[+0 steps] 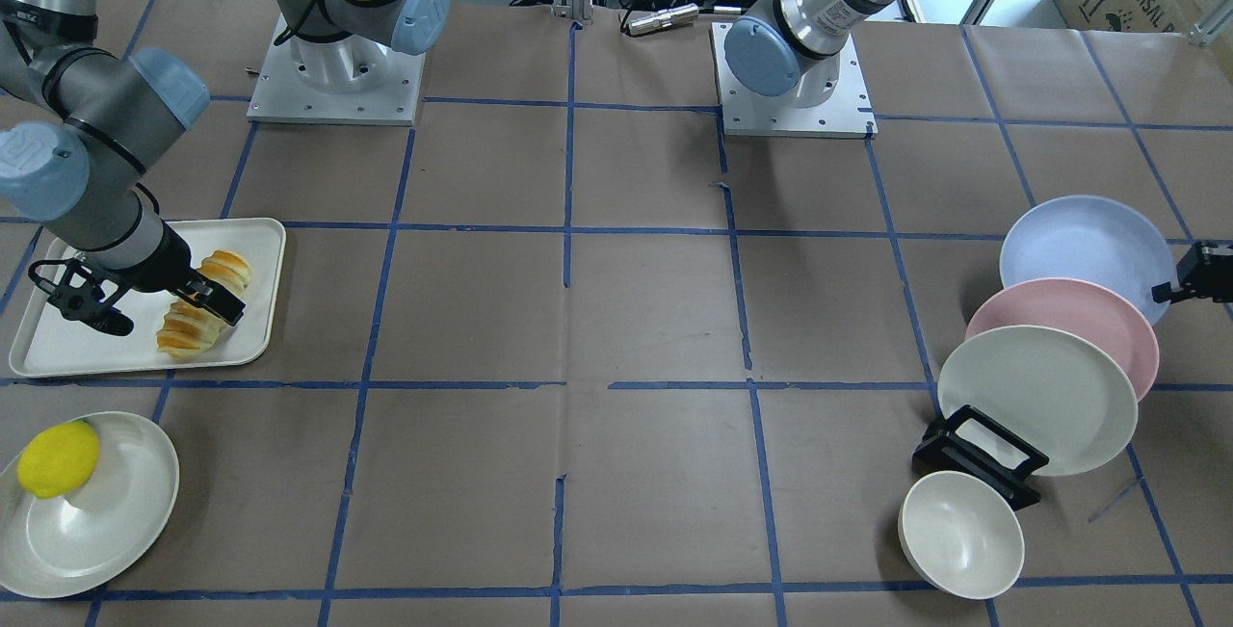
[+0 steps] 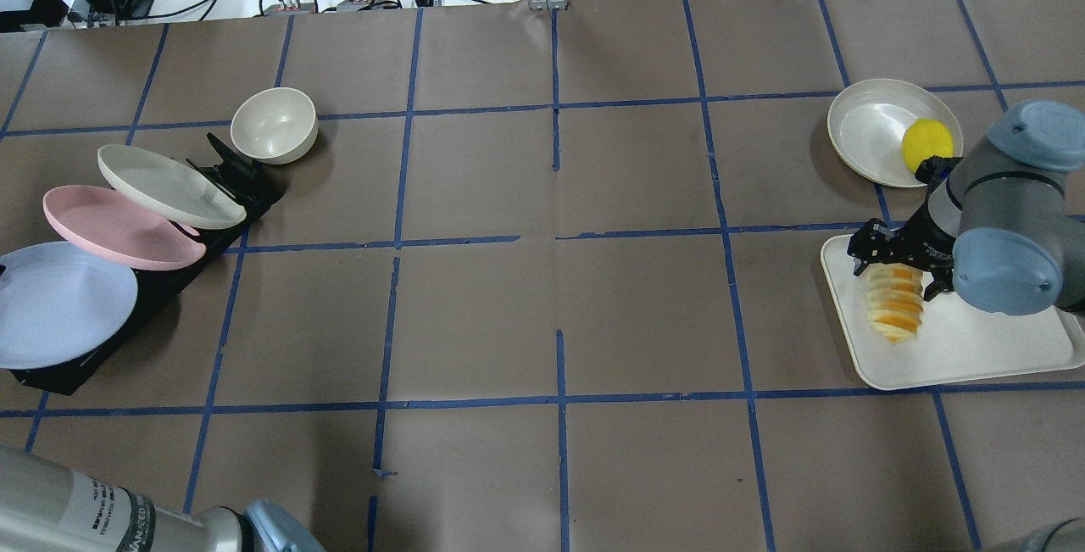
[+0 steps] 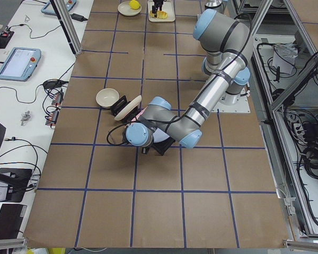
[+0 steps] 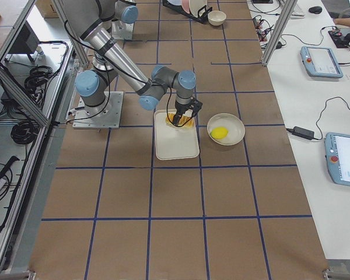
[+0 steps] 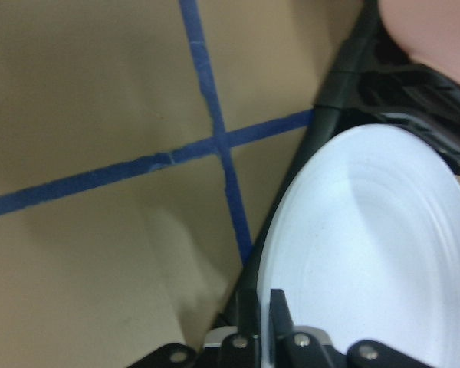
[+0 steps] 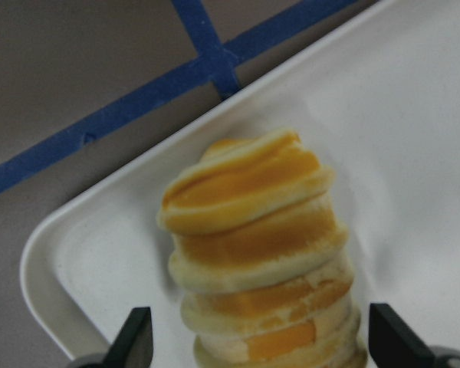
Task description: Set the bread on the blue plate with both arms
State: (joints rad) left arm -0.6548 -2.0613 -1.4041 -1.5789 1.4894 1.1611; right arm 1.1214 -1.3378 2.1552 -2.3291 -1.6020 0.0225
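Observation:
The bread (image 1: 193, 324) lies on a cream tray (image 1: 77, 348) at the robot's right end of the table. My right gripper (image 1: 207, 304) is open and straddles the bread; in the right wrist view one finger stands on each side of the roll (image 6: 253, 245). The blue plate (image 1: 1079, 247) leans in a black rack at the other end of the table. My left gripper (image 1: 1199, 275) is at its outer rim. In the left wrist view its fingers (image 5: 280, 322) are pinched on the edge of the plate (image 5: 368, 253).
A pink plate (image 1: 1060, 304) and a cream plate (image 1: 1036, 396) lean in the same rack (image 1: 978, 458) in front of the blue one. A cream bowl (image 1: 961, 535) stands beside the rack. A yellow lemon-like object (image 1: 58, 458) sits on a cream plate (image 1: 106, 521) near the tray.

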